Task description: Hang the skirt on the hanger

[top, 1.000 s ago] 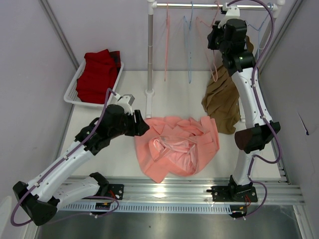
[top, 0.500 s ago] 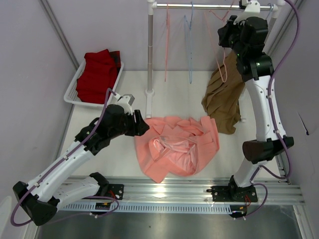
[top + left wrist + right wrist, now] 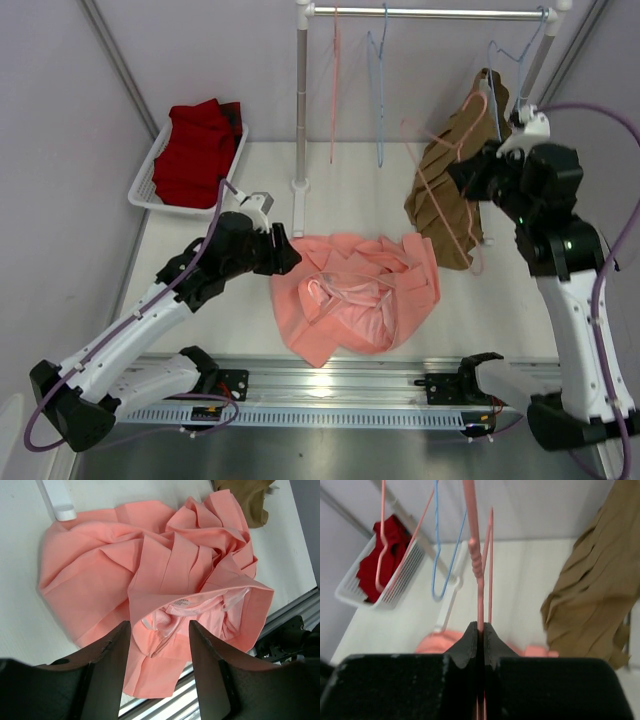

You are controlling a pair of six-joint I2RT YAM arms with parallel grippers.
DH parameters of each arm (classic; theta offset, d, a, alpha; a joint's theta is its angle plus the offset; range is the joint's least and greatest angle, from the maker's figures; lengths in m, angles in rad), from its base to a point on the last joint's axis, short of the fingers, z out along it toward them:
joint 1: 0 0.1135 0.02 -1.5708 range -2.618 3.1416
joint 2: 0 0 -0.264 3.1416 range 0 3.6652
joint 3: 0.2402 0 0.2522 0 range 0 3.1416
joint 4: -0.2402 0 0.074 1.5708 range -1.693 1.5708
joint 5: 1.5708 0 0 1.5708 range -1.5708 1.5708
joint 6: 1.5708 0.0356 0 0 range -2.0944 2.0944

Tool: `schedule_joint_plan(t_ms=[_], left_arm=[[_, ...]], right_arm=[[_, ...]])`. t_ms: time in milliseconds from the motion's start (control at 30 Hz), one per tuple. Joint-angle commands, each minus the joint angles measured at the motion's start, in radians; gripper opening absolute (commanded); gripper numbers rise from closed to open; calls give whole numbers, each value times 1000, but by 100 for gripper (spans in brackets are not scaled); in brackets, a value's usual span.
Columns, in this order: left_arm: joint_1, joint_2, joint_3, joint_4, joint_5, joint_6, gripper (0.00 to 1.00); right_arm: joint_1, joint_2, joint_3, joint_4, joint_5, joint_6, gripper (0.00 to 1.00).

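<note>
Down from the rail and toward the near side has come the right arm, bringing the hanger (image 3: 478, 568) with it; a second ago it was up by the rail (image 3: 430, 13), and the left arm has barely shifted.

Nearest the bases, the skirt (image 3: 355, 295) lies crumpled on the surface (image 3: 200, 215), its waist opening turned up with the label showing. The left claw (image 3: 159, 650) hovers well above the skirt's left side, fingers spread apart, holding nothing.

Further back, the right claw (image 3: 479, 630) is pinched together on the hanger's twisted neck, so the wire triangle hangs in the air directly in front of the brown garment (image 3: 450, 200). Behind that, the rail carries another pink hanger (image 3: 334, 90) and blue ones (image 3: 380, 100); a basket (image 3: 150, 175) of red cloth (image 3: 195, 145) sits at the far left.

The main risk is the grip itself: a thin wire held at one narrow point can swivel or slip as the arm moves, leaving the triangle at an unknown angle. Its lower corner could also catch on the brown cloth. The soft waistband may collapse shut unless the left claw first takes hold and keeps it open.
</note>
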Motion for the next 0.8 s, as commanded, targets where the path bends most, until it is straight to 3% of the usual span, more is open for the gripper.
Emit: schedule_joint_plan(t_ms=[0,100,267,600,767], left_arm=[[-7,0,-50,44,39,0,54],[-17,-8,-111,57,50,-15,51],[-60,-11,-187,94,41,-53,46],[-110,32,-222,120,-45,-95,41],[-136,32,-197,123,-28,-95,30]], right_arm=[[-3,-211,-184,-64,-232,117,0],[4,-316,-301,-109,-390,171,0],[27,-497,-469,-190,-511,243,0],[31,-572,-575,-291,-648,233,0],[33,-589,-622,-316,-679,222,0]])
